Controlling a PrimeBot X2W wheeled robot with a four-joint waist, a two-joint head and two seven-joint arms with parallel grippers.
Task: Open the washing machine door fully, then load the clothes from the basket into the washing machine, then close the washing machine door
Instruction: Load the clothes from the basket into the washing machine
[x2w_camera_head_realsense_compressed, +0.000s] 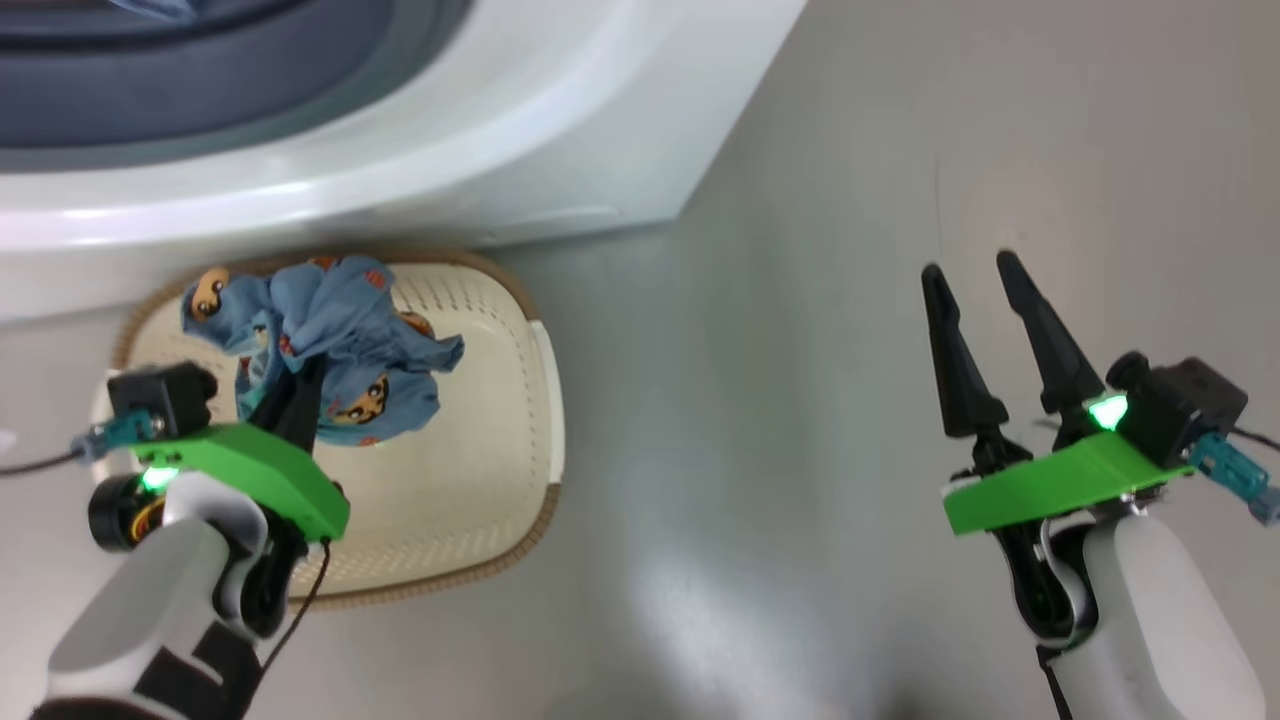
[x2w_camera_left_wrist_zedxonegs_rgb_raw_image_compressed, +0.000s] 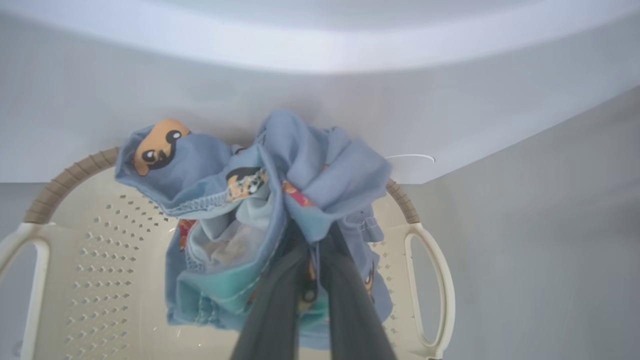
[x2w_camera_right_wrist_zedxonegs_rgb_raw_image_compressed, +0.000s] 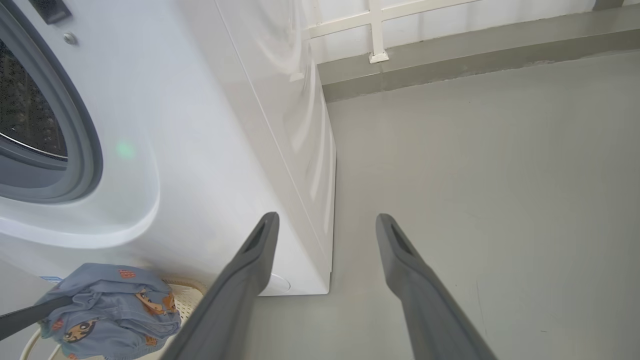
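Note:
A bundle of light-blue clothes (x2w_camera_head_realsense_compressed: 330, 335) with orange cartoon prints hangs over the cream basket (x2w_camera_head_realsense_compressed: 470, 400), which stands on the floor against the washing machine (x2w_camera_head_realsense_compressed: 600, 130). My left gripper (x2w_camera_head_realsense_compressed: 295, 385) is shut on the bundle, its fingertips buried in the fabric. The left wrist view shows the two dark fingers (x2w_camera_left_wrist_zedxonegs_rgb_raw_image_compressed: 280, 300) pinching the clothes (x2w_camera_left_wrist_zedxonegs_rgb_raw_image_compressed: 300, 165) above the basket (x2w_camera_left_wrist_zedxonegs_rgb_raw_image_compressed: 100, 260). My right gripper (x2w_camera_head_realsense_compressed: 970, 262) stands open over bare floor to the right, holding nothing. In the right wrist view the clothes (x2w_camera_right_wrist_zedxonegs_rgb_raw_image_compressed: 110, 305) sit just below the machine's open drum mouth (x2w_camera_right_wrist_zedxonegs_rgb_raw_image_compressed: 30, 115). The washing machine door is out of view.
The grey-blue gasket ring (x2w_camera_head_realsense_compressed: 150, 90) lies at the top left, above the basket. Grey floor (x2w_camera_head_realsense_compressed: 800, 450) stretches between the two arms and off to the right. A low wall base with a white frame (x2w_camera_right_wrist_zedxonegs_rgb_raw_image_compressed: 375, 45) runs behind the machine.

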